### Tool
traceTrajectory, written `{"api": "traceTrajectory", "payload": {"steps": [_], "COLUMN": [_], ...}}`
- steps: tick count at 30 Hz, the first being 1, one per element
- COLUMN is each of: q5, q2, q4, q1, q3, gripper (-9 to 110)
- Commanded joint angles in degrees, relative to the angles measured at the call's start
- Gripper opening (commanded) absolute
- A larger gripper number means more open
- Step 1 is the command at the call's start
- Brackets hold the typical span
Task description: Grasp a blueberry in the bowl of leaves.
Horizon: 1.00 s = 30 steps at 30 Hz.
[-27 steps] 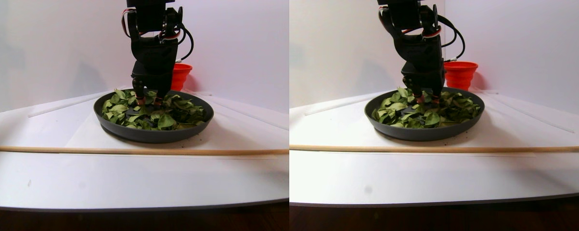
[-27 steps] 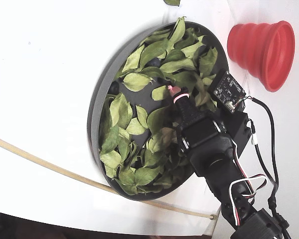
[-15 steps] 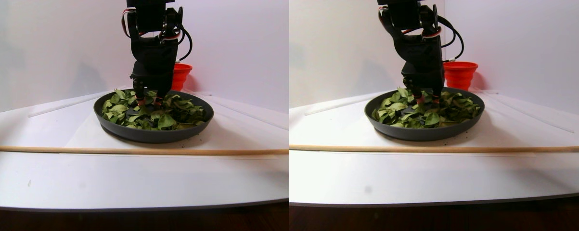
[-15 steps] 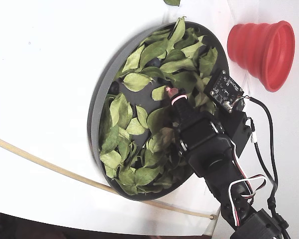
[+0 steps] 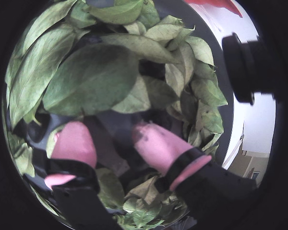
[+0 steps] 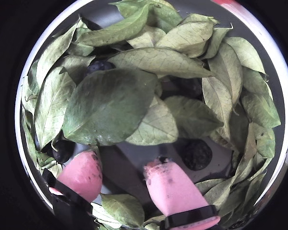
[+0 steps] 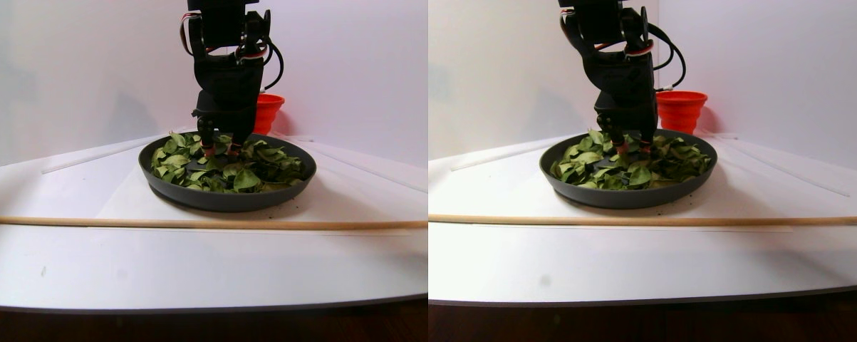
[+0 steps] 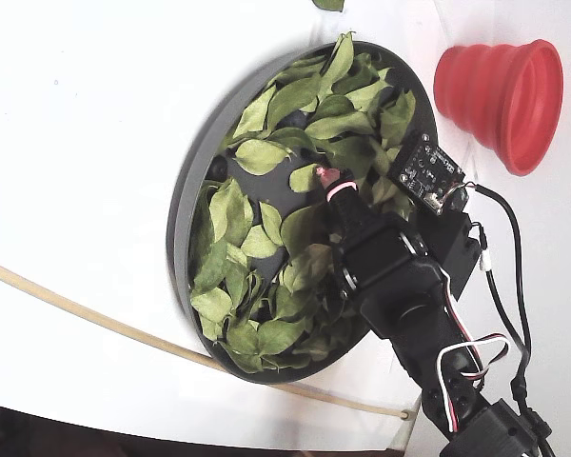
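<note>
The dark-grey bowl (image 8: 181, 221) is full of green leaves (image 6: 110, 103). My gripper (image 6: 122, 160) is lowered into the bowl, open, its pink fingertips (image 6: 84, 173) down among the leaves with only bare bowl floor between them. A dark blueberry (image 6: 197, 154) lies on the floor just right of the right fingertip in that wrist view, untouched. Another blueberry (image 6: 100, 65) peeps from under leaves farther off. In a wrist view the gripper (image 5: 110, 133) also stands open over the leaves (image 5: 91, 79). In the stereo pair view the gripper (image 7: 218, 148) dips into the bowl (image 7: 227, 198).
A red ribbed cup (image 8: 500, 90) stands beyond the bowl, also in the stereo pair view (image 7: 266, 112). A thin wooden rod (image 7: 200, 223) lies across the white table in front of the bowl. The arm's body and cables (image 8: 428, 314) hang over the bowl's rim.
</note>
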Motion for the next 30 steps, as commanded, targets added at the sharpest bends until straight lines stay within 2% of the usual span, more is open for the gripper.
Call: {"api": "traceTrajectory", "payload": {"steps": [1, 30], "q5": [-0.70, -5.36], "q2": [4.66, 10.55], "q4": [-0.88, 1.67], "q1": [0.70, 3.78], "q3": [-0.35, 2.02], "gripper": [18, 17]}}
